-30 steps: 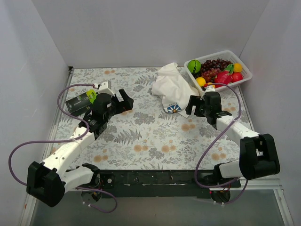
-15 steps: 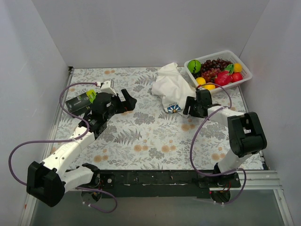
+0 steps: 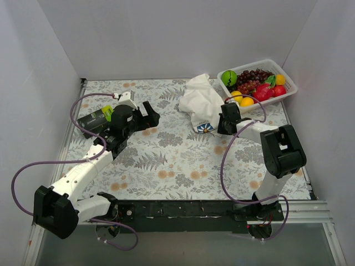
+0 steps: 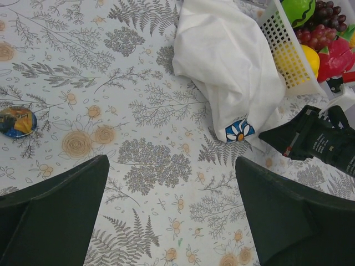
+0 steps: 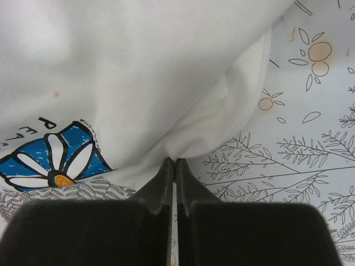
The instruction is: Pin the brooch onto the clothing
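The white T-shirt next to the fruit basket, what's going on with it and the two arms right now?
The right gripper is shut on the near edge of the crumpled T-shirt, just beside its blue flower print, close to the fruit basket. The left gripper hangs open above the patterned table, holding nothing. The brooch lies on the table at the left of the left wrist view, apart from the shirt, so pinning has not begun.

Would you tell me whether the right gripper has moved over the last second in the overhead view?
Yes. Judged against the white plastic fruit basket, the right gripper has shifted left, up to the edge of the crumpled white T-shirt.
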Controlling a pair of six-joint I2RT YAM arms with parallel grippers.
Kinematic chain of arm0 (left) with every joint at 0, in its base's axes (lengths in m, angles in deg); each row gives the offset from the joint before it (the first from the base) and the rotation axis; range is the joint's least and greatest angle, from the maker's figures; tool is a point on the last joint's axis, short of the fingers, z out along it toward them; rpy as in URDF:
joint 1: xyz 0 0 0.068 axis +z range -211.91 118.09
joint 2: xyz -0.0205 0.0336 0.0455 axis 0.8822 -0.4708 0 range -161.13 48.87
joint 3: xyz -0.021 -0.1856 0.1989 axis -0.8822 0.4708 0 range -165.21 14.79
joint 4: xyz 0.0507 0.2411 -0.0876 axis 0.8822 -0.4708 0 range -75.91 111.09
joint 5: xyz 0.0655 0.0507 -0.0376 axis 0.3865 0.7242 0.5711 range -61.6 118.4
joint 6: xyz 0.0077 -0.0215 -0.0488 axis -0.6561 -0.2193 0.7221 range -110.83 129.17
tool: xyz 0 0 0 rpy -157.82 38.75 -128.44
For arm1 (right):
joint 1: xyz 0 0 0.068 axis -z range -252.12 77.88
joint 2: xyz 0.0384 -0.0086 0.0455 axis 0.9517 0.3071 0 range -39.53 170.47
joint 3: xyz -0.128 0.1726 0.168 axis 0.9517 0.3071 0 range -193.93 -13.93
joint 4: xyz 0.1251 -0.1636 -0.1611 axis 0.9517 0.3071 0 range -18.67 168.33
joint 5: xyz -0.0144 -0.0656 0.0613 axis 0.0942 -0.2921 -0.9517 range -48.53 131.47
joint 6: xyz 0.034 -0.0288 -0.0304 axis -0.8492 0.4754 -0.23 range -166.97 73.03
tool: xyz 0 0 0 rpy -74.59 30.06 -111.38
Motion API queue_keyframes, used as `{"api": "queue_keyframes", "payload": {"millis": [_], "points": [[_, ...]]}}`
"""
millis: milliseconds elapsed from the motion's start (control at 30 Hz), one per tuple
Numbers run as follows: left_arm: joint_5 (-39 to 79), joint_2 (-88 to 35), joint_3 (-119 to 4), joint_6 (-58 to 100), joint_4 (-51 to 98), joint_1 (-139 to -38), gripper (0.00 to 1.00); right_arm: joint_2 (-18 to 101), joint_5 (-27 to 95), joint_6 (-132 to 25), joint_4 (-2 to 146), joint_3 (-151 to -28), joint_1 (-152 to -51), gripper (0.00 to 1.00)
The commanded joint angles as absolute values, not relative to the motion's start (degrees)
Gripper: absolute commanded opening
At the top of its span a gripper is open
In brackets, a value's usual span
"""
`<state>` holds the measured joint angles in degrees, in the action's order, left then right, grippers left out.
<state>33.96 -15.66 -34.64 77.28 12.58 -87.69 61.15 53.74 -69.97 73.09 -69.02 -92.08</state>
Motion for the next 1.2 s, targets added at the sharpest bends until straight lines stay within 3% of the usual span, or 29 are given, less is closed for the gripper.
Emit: {"api": "queue_keyframes", "payload": {"millis": [0, 500, 800, 1167], "points": [[34.73, -15.2, -37.94, 76.14, 11.16, -87.67, 0.98, 60.86, 52.2, -68.07, 79.85, -69.99, -93.73, 0.01], [33.58, -15.38, -40.4, 75.79, 9.84, -87.67, 0.98, 38.8, 41.91, -62.35, 87.16, -104.17, -101.91, 0.01], [35.17, -11.33, -40.4, 74.82, 9.75, -87.67, 0.98, 24.38, 36.99, -63.76, 77.5, -107.0, -103.32, 0.01], [32.27, -12.82, -40.32, 74.38, 10.19, -87.67, 0.98, 16.63, 31.71, -64.02, 69.84, -106.12, -103.32, 0.01]]}}
